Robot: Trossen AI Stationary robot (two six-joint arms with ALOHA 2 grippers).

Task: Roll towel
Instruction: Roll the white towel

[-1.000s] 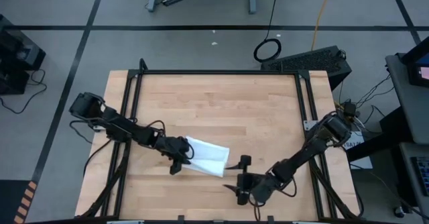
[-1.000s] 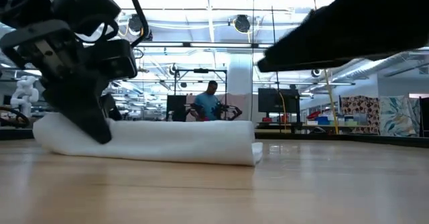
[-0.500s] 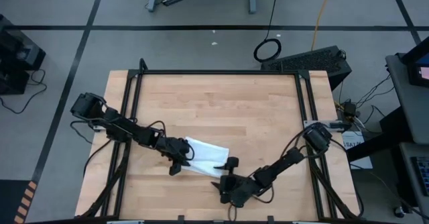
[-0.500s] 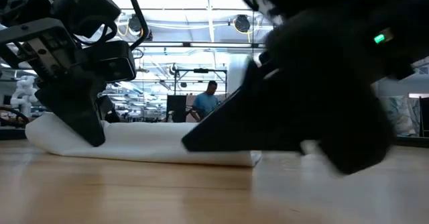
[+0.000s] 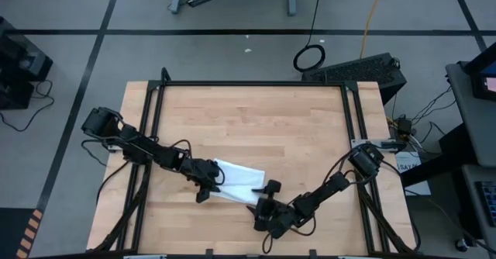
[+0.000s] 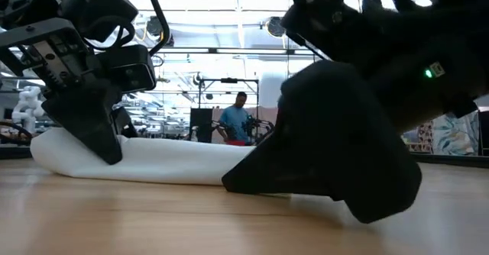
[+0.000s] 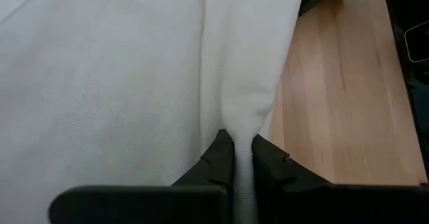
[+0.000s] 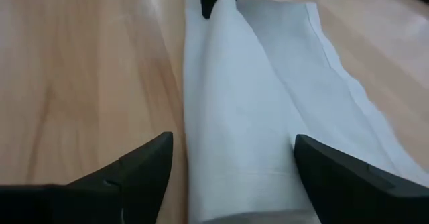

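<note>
The white towel (image 5: 240, 180) lies on the wooden table (image 5: 248, 119), near its front edge. A thick raised fold (image 8: 234, 103) runs along it, with a flat layer (image 8: 315, 70) beside. My left gripper (image 5: 211, 183) is shut on the towel's left end. My right gripper (image 8: 234, 140) is open at the towel's right end and low over the table. Its fingers (image 8: 144, 167) stand on either side of the raised fold. In the low view the right gripper (image 6: 328, 156) hides that end of the towel (image 6: 168, 159). My left gripper pinches the left end of the raised fold (image 7: 242, 127) between its two fingers (image 7: 218, 160). The fingers slant down from the table's left and lie along the fold. The towel stays on the table. My right gripper straddles the fold; I cannot tell whether it touches the cloth.
A black frame (image 5: 252, 83) runs along the table's far edge and down both sides. Bare wood lies beyond the towel toward the far edge. In the low view a person (image 6: 238, 121) stands far off in the room behind.
My right gripper has come down and toward the table's left, reaching the towel's right end, with its fingers now on either side of the fold. The towel has kept its place.
</note>
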